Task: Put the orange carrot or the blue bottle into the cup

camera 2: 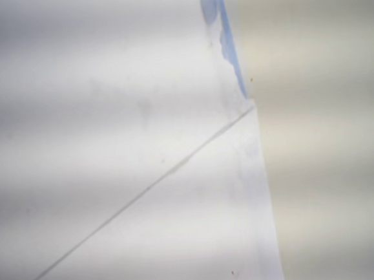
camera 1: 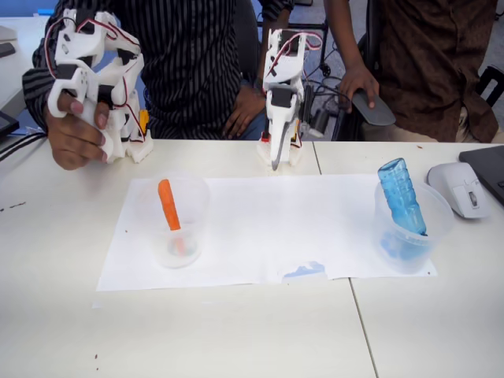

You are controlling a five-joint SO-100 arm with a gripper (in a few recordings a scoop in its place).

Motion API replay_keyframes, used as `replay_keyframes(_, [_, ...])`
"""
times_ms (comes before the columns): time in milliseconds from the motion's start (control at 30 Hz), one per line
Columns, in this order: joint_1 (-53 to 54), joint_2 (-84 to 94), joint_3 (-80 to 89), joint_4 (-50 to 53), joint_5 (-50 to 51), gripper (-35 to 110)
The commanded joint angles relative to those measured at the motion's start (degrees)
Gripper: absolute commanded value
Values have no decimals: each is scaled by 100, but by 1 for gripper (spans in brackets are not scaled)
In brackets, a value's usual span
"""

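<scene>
A white table [camera 1: 236,331] fills the fixed view, with a large sheet of white paper [camera 1: 260,228] laid flat across its middle. The paper's near edge carries a torn patch showing blue [camera 1: 305,272]; in the wrist view the same paper [camera 2: 110,152] and its blue-stained edge [camera 2: 221,33] lie against the bare tabletop [camera 2: 329,135].

At the far edge of the table stands the white robot arm [camera 1: 282,87], folded upright and hanging nose-down over its base, well apart from both cups. Its gripper [camera 1: 276,157] points at the tabletop just beyond the paper; whether the fingers are spread or pressed together cannot be told from this angle, and nothing is seen between them.

Two people sit behind the table, one in a dark striped shirt [camera 1: 189,63], one in a brown patterned shirt [camera 1: 433,63].

On the right end of the paper stands a clear plastic cup [camera 1: 413,236], and the blue bottle [camera 1: 402,197] leans inside it, upper end sticking out above the rim. On the left stands another clear cup [camera 1: 175,224] with the orange carrot [camera 1: 168,206] propped upright inside, its top rising just past the rim.

A white computer mouse [camera 1: 459,187] rests on the table at the right, near the bottle's cup.
</scene>
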Motion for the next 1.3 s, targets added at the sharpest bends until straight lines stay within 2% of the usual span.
replay_keyframes(0, [-18, 141, 237, -431, 18, 35])
replay_keyframes(267, [-914, 149, 1301, -800, 0, 35])
replay_keyframes(733, [-861, 158, 1705, -809, 0, 35])
replay_keyframes(1033, [-861, 158, 1688, -809, -9, 17])
replay_keyframes(1267, [-870, 624, 1784, -747, -18, 16])
